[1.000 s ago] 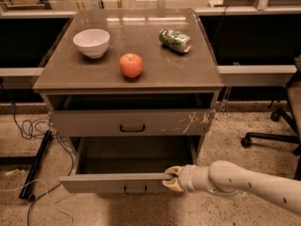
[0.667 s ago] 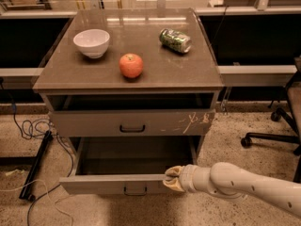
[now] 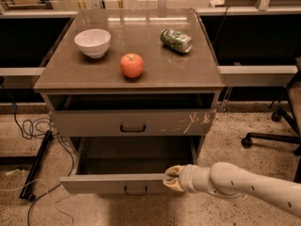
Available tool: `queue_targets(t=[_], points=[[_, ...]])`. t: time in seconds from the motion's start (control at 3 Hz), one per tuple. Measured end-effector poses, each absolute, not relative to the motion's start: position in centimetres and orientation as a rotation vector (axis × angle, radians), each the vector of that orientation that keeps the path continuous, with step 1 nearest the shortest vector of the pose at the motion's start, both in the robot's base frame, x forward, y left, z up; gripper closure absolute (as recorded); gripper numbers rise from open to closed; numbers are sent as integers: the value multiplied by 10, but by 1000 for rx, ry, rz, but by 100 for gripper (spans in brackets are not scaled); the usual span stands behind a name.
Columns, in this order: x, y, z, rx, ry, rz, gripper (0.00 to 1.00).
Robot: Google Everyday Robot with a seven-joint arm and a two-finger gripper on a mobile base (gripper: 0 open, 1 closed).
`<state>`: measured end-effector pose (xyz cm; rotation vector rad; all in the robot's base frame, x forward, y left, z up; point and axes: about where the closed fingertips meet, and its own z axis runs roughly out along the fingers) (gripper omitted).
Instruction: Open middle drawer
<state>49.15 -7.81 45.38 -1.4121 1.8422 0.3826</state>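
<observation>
Below the worktop [image 3: 70,76], middle drawer [image 3: 113,182] pulled well out, gripper [image 3: 170,178] at its front's top edge, right of the handle [image 3: 135,190], whether the fingers are clenched or released cannot be told, bowl [image 3: 92,42], apple [image 3: 132,65], can [image 3: 176,40] on top, scratched top drawer [image 3: 133,123] slightly ajar.
</observation>
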Motion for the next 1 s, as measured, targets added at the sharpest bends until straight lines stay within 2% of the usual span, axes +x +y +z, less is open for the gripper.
queue_targets(t=[0.33,1.0], points=[[491,-78,454,-1412,1842,383,3],[484,-71,431,-1408,1856,408,0]])
